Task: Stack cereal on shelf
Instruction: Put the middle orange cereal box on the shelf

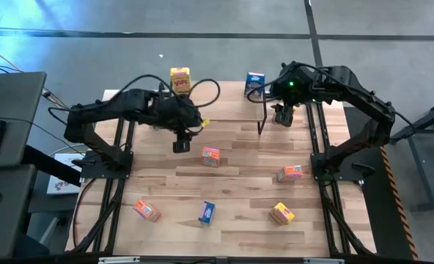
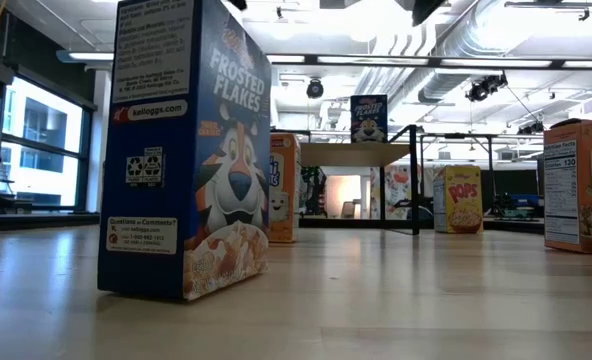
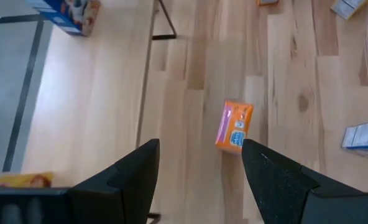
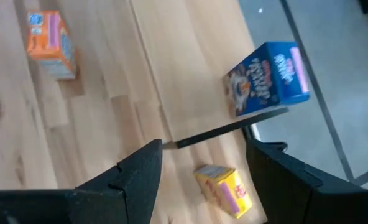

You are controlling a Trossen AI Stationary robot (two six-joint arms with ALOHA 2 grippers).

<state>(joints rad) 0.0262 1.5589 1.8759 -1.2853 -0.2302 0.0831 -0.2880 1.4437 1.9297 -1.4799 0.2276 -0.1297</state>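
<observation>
While two boxes already stand on the shelf (image 1: 224,103), the nearest loose cereal is the orange box (image 1: 210,155) standing on the table (image 1: 239,220), just ahead of the left end effector (image 1: 181,144). Its fingers are apart and empty, and the box's long axis runs roughly along the gap between them. The right end effector (image 1: 283,115), also open and empty, hovers by the shelf's right end, farther from that box.

Shelf (image 1: 224,103): pale wood top, thin black legs. Boxes on it: one yellow (image 1: 180,79), one blue (image 1: 255,81). Tabletop (image 1: 239,191): light striped planks; scattered orange-red box (image 1: 210,155), blue box (image 1: 207,212).
</observation>
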